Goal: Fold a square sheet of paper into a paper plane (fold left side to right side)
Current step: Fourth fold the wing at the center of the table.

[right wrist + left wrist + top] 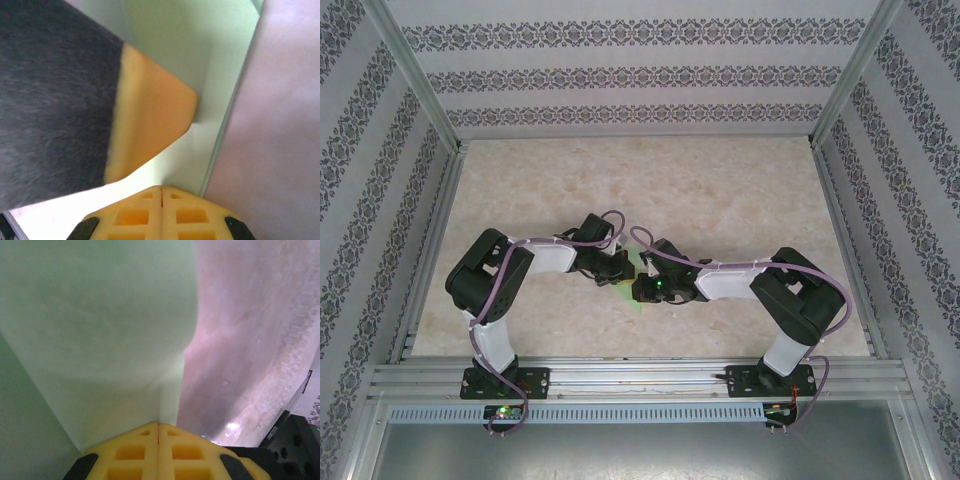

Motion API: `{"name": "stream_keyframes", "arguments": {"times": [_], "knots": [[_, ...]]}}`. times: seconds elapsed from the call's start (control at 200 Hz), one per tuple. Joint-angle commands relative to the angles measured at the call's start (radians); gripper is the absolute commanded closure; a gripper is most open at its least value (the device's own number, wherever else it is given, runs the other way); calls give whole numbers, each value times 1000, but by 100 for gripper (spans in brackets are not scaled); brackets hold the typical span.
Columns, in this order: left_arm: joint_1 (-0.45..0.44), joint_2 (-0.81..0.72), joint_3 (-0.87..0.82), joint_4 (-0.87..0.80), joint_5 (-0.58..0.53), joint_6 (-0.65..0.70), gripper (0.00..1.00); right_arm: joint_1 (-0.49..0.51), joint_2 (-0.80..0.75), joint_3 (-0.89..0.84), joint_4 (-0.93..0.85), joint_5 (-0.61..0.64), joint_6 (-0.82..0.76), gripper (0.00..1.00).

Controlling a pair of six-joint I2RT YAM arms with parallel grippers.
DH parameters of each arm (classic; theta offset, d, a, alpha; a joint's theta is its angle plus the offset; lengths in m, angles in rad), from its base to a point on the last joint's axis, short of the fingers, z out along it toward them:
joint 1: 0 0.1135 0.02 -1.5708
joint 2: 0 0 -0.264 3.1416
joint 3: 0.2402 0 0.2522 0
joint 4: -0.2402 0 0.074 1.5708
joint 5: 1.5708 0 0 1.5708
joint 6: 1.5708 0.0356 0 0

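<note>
Pressing a crease, it seems: left gripper [159, 432] and right gripper [161, 195], jaws together, bear on the green paper [100, 315] at the table's [720, 190] middle. Next likely needs sliding along the fold.

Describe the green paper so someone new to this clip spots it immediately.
Look at the beige marbled table between the patterned walls, then at its middle, where the two arms meet. The light green paper lies under the left hand and right hand, mostly covered from above. It is the only pale green surface there, thin and plain against the yellow fingers.
</note>
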Motion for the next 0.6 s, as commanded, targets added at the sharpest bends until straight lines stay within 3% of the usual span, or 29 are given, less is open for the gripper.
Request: {"name": "stream_keyframes", "arguments": {"times": [0.0,0.595], "knots": [[-6,18,8,19,-40,32,97,6,35,-18,-195,88,-39,100],[70,52,47,13,-54,81,97,12,56,6,-258,67,-59,100]]}}
